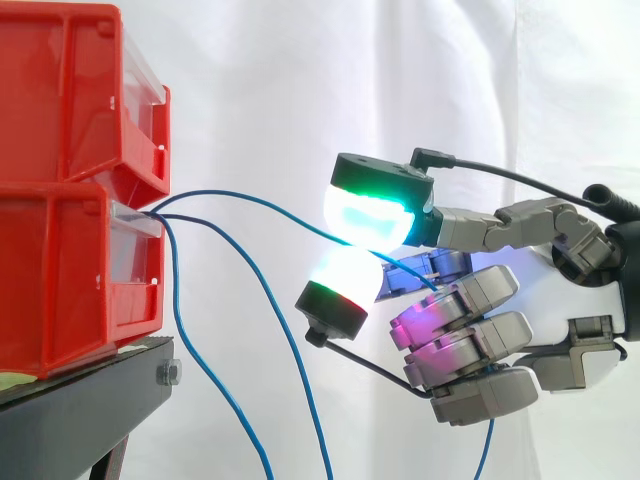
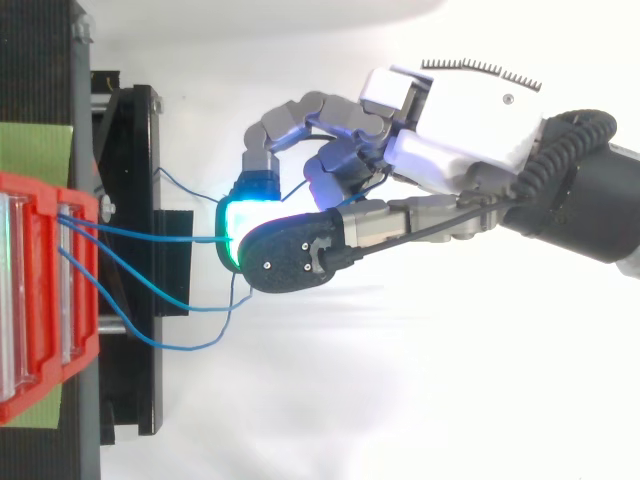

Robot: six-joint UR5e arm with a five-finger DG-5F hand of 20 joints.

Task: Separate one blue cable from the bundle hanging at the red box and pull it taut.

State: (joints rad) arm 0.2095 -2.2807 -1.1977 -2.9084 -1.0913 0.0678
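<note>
Grip: we see the hand point(image 1: 560, 300) pinching one blue cable point(image 1: 262, 204), 3 o'clock of red box point(image 1: 60, 290).
Handling: limp, slippery, we judge; hold mid-span.

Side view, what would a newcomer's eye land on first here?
The robot hand at right, its glowing green-and-white fingertip pads pinching a thin blue cable mid-frame. That cable arcs gently across to the stacked red plastic bins at left, while two other blue cables droop loosely below it.
</note>
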